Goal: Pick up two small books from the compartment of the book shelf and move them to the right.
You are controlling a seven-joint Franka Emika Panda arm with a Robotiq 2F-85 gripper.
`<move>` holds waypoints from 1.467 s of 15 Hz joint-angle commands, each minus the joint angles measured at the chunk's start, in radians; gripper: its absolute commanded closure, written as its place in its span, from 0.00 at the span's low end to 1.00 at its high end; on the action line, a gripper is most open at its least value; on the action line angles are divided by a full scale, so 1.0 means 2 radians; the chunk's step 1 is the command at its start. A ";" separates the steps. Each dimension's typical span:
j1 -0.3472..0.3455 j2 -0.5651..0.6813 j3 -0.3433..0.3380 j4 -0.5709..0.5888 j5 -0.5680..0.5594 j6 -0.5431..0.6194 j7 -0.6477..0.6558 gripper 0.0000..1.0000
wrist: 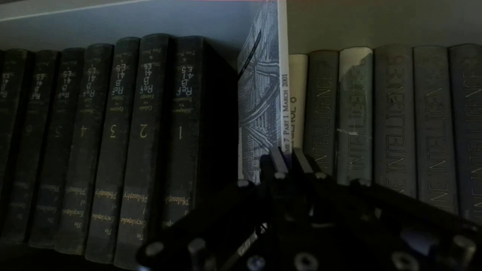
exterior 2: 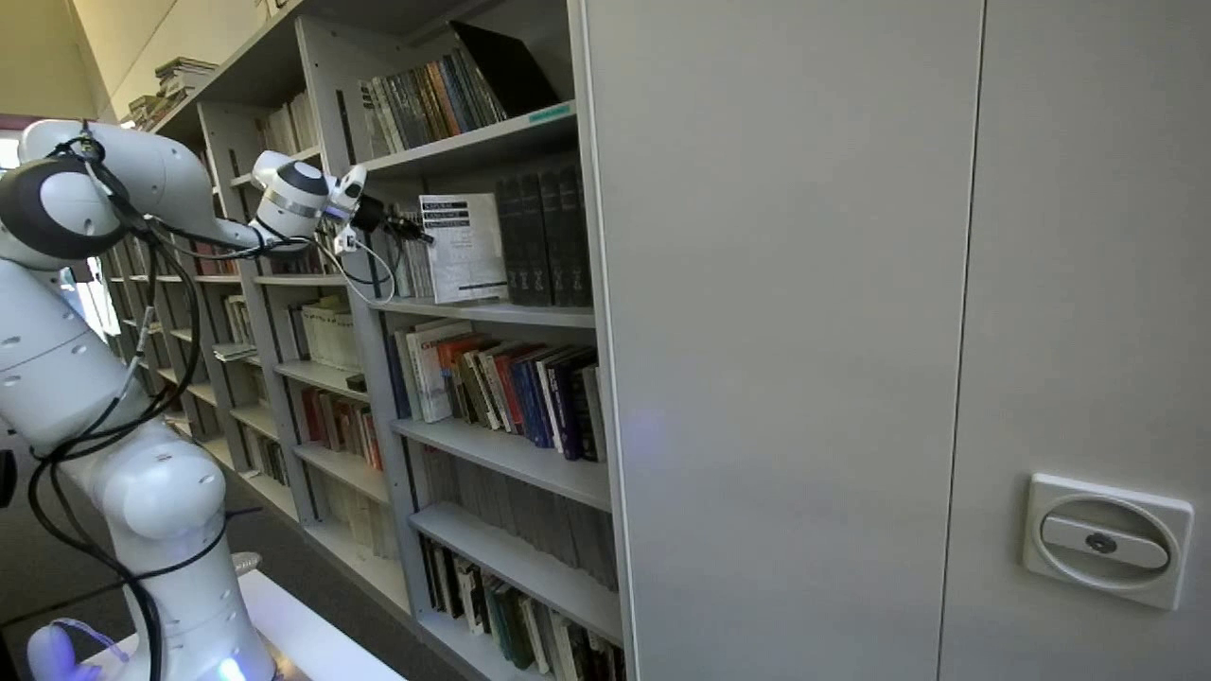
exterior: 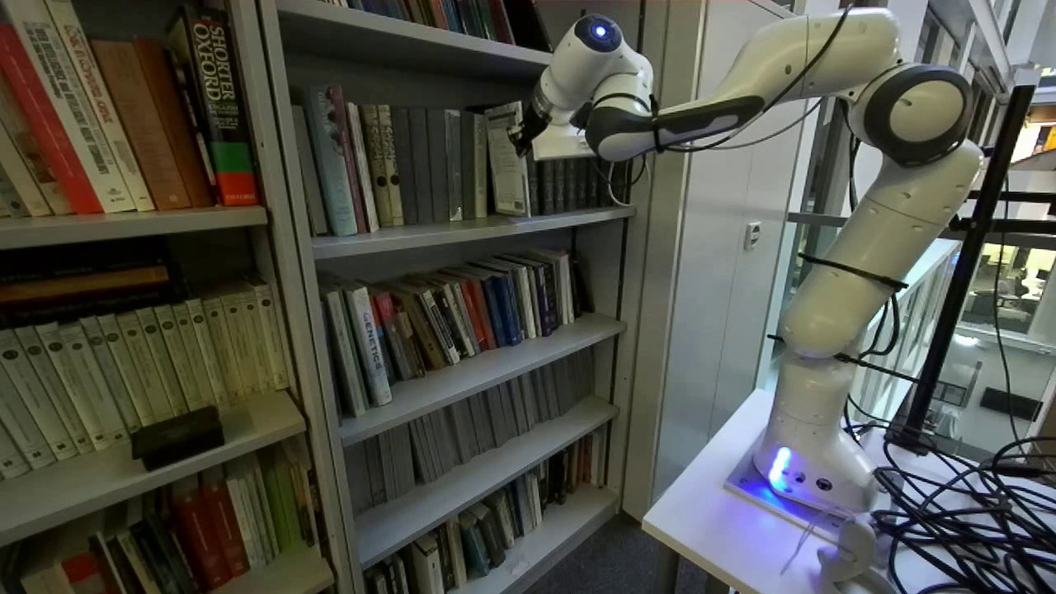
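Nearest, the white table carries the base of the robot arm, lit blue low down, with black cables heaped to its right in an exterior view. To the right of the book shelf, both exterior views show a plain grey door with a white handle. To the left, a neighbouring unit holds red and cream books, and a dark flat case lies at the edge of its board.

The end effector is at the shelf front, its fingers drawn narrow and gripping the spine of a thin white journal, nearer its top than its foot. Whether this is one book or two pressed together, I cannot tell. The journal stands about upright in the compartment, jutting forward of its neighbours, "March 2001" legible on its edge. Farther in, grey volumes lettered "Intelligence" stand to its left and black numbered volumes to its right. On the level below, a mixed row of books includes a white "Genetics" spine. Far to the left, in an exterior view, more shelf bays recede.
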 commanded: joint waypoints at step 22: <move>0.035 0.100 -0.044 0.107 -0.038 -0.050 -0.004 0.98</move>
